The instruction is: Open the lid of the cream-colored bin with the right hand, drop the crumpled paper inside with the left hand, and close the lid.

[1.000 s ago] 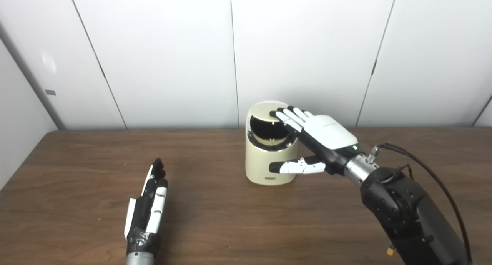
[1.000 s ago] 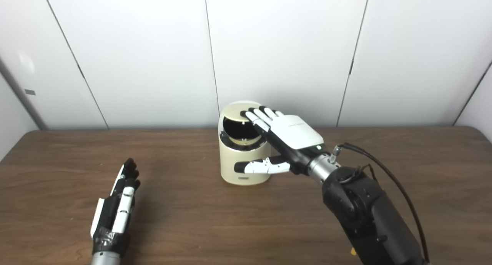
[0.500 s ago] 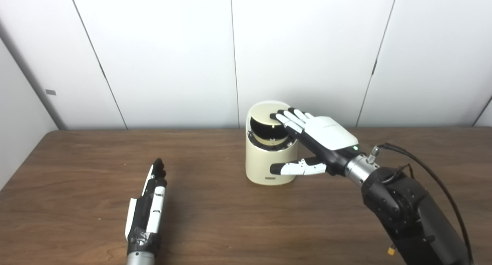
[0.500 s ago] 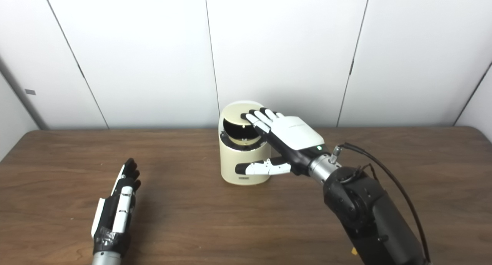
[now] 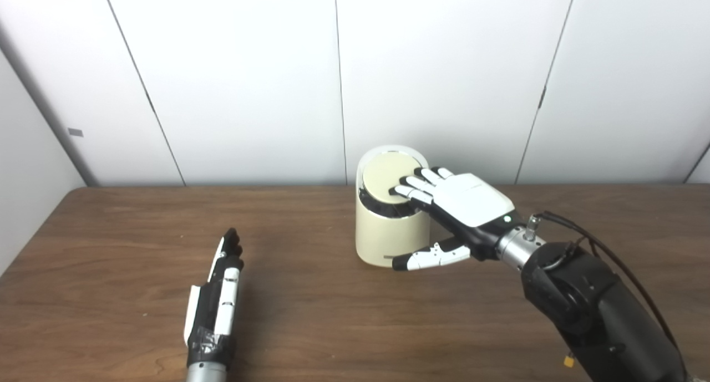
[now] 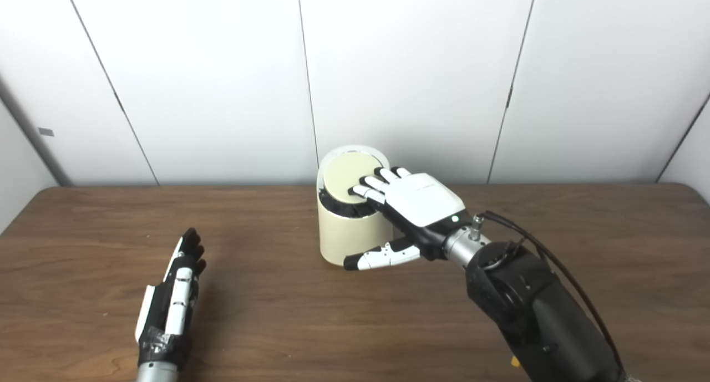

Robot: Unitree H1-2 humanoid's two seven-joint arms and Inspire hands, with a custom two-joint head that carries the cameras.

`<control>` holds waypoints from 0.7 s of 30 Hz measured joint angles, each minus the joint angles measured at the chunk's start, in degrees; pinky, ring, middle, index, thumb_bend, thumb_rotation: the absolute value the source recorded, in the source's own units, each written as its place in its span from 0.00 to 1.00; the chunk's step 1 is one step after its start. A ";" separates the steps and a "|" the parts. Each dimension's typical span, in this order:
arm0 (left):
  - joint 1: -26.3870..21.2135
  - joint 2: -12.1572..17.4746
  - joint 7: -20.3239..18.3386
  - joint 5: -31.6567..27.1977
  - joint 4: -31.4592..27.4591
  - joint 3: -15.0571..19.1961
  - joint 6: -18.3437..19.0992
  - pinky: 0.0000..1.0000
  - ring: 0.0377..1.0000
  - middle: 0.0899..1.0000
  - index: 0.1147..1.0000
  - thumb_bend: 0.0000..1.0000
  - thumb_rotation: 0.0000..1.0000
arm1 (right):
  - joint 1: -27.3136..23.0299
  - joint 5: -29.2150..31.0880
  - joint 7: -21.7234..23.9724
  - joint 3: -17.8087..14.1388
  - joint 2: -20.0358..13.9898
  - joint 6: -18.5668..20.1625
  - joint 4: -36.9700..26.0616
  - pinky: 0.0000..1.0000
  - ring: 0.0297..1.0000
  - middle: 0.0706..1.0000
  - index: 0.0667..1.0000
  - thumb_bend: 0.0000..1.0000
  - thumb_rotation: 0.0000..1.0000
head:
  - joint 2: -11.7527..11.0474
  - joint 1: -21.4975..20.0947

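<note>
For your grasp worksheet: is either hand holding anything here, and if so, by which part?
Nothing is held. The right hand lies open, its fingers resting on the lid of the cream bin. The left hand is open and empty.

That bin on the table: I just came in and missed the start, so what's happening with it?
The right hand lies flat over the cream-colored bin, its fingers pressing on the round lid, which is now shut, with only the black rim showing at its front edge. The left hand is held open above the wooden table, holding nothing. No crumpled paper shows in either view.
</note>
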 measured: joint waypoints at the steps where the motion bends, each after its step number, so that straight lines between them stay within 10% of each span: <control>1: 0.01 -0.01 -0.03 -0.01 -0.03 -0.01 0.00 1.00 1.00 1.00 1.00 0.36 0.90 | 0.00 -0.55 -0.06 0.06 0.00 -0.31 0.00 1.00 1.00 0.95 0.88 0.71 1.00 | 0.00 0.00; 21: 0.50 -0.81 0.21 0.05 -0.86 -0.40 0.41 1.00 1.00 1.00 1.00 0.38 0.92 | -0.40 -2.21 3.03 -0.88 0.46 -0.33 -0.92 1.00 1.00 0.91 0.82 0.65 1.00 | 1.32 0.70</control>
